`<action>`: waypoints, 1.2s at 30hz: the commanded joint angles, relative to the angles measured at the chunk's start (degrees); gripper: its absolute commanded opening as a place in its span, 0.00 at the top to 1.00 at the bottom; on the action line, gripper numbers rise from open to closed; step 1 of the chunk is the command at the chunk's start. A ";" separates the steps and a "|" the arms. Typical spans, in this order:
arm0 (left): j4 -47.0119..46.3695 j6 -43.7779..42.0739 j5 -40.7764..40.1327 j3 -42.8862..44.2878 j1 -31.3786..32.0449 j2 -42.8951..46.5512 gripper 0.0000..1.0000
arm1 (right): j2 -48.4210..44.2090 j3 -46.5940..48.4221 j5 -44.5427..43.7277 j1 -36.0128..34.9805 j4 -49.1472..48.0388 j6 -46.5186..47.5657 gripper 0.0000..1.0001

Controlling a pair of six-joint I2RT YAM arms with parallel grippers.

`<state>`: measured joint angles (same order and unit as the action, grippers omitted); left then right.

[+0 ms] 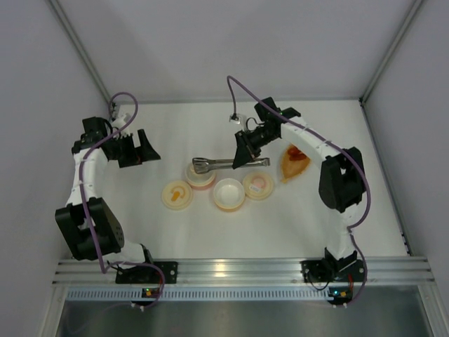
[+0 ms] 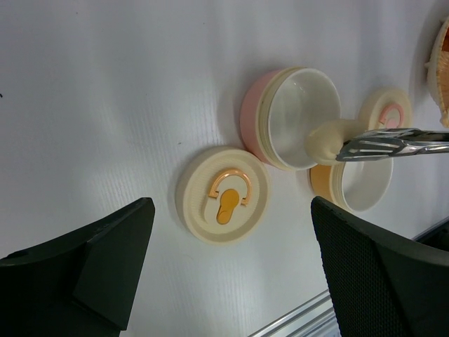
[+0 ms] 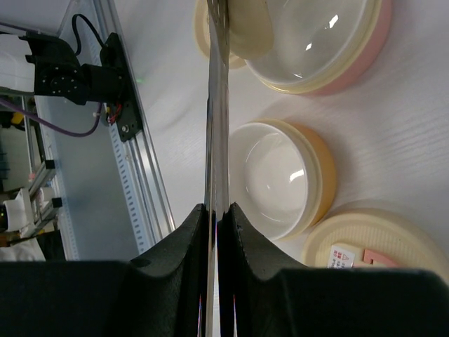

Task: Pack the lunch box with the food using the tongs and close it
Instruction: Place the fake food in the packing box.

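Fingers pinching tongs, orange bowl beside — open

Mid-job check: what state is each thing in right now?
Left claw: open, empty.
Right claw: shut on the tongs.
Tongs: pinching the beige ball.
Beige ball: held over the pink container rim.
Pink container: open, empty.
Orange container: open, empty.
Orange-handled lid: off, flat on the table.
Pink-handled lid: off, on the table.
Red-orange piece: lying in the leaf dish.
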<state>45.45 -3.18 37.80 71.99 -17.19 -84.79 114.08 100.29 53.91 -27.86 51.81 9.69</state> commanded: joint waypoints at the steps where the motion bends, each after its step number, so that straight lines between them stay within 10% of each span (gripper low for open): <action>1: 0.78 -1.65 0.26 1.05 0.05 -0.02 0.02 | 1.14 3.33 1.99 -0.88 -4.88 -1.08 1.00; 36: 2.36 -11.75 9.56 4.21 -0.04 3.93 0.02 | 1.68 7.81 2.86 -0.53 -2.60 -2.13 0.64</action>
<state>47.37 -9.06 41.52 72.36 -17.19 -85.60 120.20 105.12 54.13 -27.86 48.80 7.70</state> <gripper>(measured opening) 0.982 0.355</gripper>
